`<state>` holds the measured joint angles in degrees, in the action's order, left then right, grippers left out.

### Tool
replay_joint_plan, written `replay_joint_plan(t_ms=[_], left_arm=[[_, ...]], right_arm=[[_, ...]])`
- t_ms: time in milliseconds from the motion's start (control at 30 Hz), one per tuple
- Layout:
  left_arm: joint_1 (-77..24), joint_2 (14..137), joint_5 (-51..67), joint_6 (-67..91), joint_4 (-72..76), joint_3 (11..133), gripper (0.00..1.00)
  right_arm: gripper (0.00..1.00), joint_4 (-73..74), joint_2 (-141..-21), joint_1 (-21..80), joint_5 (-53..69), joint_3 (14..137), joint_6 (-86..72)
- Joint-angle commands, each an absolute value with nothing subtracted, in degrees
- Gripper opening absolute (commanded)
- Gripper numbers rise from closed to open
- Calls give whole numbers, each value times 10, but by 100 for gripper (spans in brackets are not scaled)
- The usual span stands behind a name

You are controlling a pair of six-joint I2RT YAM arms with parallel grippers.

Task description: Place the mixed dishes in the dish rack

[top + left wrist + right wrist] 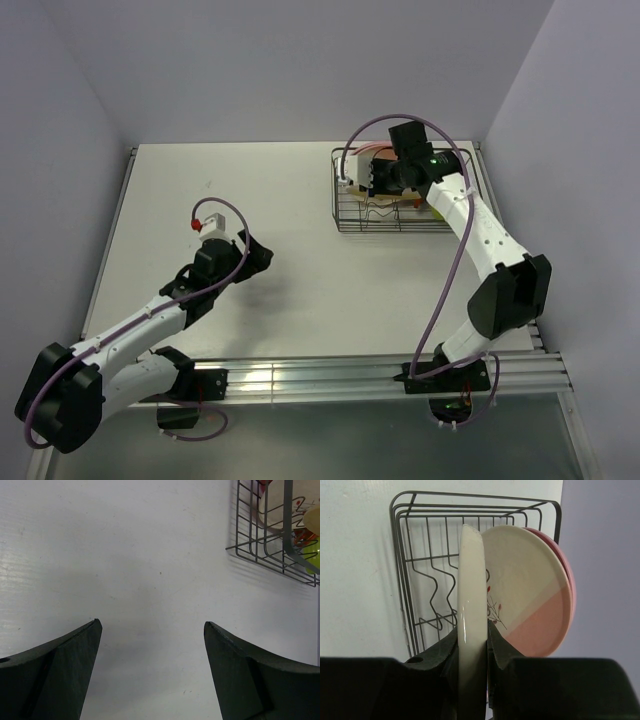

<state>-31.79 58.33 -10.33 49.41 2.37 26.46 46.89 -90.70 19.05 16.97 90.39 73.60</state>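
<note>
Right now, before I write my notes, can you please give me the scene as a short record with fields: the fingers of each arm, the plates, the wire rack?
left fingers: open, empty, over the white table
right fingers: shut on the cream-edged round plate, held upright
dark wire dish rack: holds the pink-and-cream round plate with sprigs and the plain pink round plate, both standing
held plate seated in a slot: cannot tell
</note>
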Motion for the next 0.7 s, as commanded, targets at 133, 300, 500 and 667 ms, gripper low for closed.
replay_joint_plan(t_ms=[133, 300, 500, 667], left_arm=[[-316, 586, -103, 499, 48, 263, 90], [-316, 591, -104, 498, 53, 262, 90], [-316, 604, -102, 498, 60, 264, 90], [-316, 606, -104, 501, 63, 262, 90]], right_arm=[[0, 423, -905, 197, 163, 910, 759], [0, 427, -917, 197, 164, 913, 765], [0, 448, -924, 195, 178, 928, 763], [0, 464, -937, 192, 194, 954, 763]])
